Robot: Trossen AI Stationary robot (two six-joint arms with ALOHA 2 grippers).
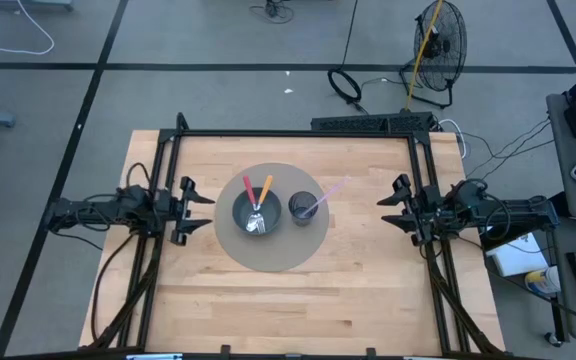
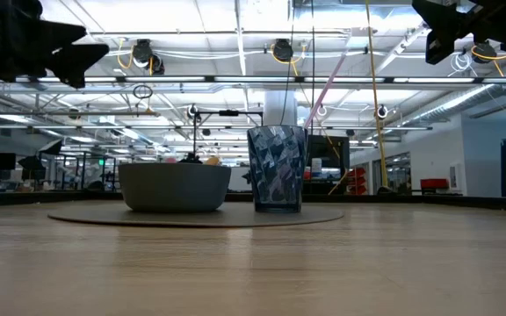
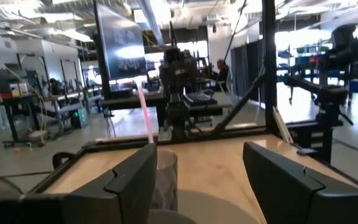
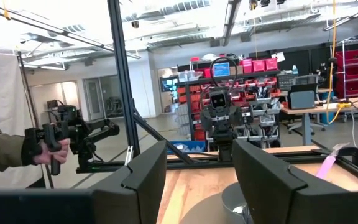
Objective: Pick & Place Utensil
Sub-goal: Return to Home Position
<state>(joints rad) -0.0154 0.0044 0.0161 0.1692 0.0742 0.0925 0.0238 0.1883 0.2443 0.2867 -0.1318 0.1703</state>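
A grey bowl stands on a round grey mat in the middle of the table. In it lie a red-handled and an orange-handled utensil, leaning on its rim. Beside it on the mat stands a patterned cup with a pink-handled utensil leaning in it. My left gripper hovers open at the table's left side, pointing at the bowl. My right gripper hovers open at the right side, pointing at the cup. Nothing is between either pair of fingers.
A black frame runs along the table's far, left and right edges. Bare wood lies between the mat and the near edge. Beyond the table a person's hand holds a handle. A fan stands on the floor behind.
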